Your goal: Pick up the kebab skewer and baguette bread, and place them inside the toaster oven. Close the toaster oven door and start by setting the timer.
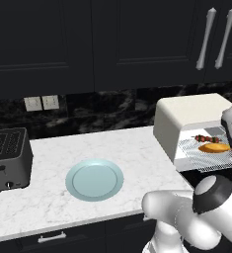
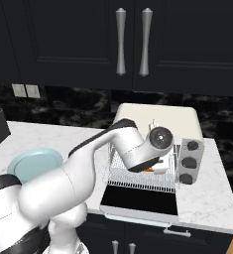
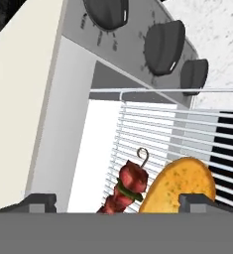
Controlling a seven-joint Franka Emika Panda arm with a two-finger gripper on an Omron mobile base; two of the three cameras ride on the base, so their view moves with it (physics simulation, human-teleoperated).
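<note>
Fingertips of the pincer (image 3: 118,203) stand wide apart at the near edge of the hand view, with nothing between them. Just beyond them lie the baguette bread (image 3: 180,186) and the kebab skewer (image 3: 127,187), side by side on the wire rack (image 3: 152,129), skewer to the left, loaf to the right; whether the two touch cannot be told. Both items rest inside the toaster oven (image 1: 191,118), which stands on the right part of the desk (image 1: 112,148). The toaster oven door (image 2: 140,201) hangs open, folded down toward the near side. Three dark knobs sit on the control panel at the oven's right; which one is the timer cannot be told from these pictures.

Judged step: loading looks complete and the pincer is free. The next move calls for backing the hand clear of the rack, getting under the door's edge and swinging it up shut, then turning the timer knob.

Further out, a pale blue plate (image 1: 94,179) lies on the white marbled desk, and a dark grey slot toaster (image 1: 9,158) stands at far left. Dark cabinets (image 1: 112,39) with silver handles hang above a black backsplash carrying wall outlets (image 1: 41,103).
</note>
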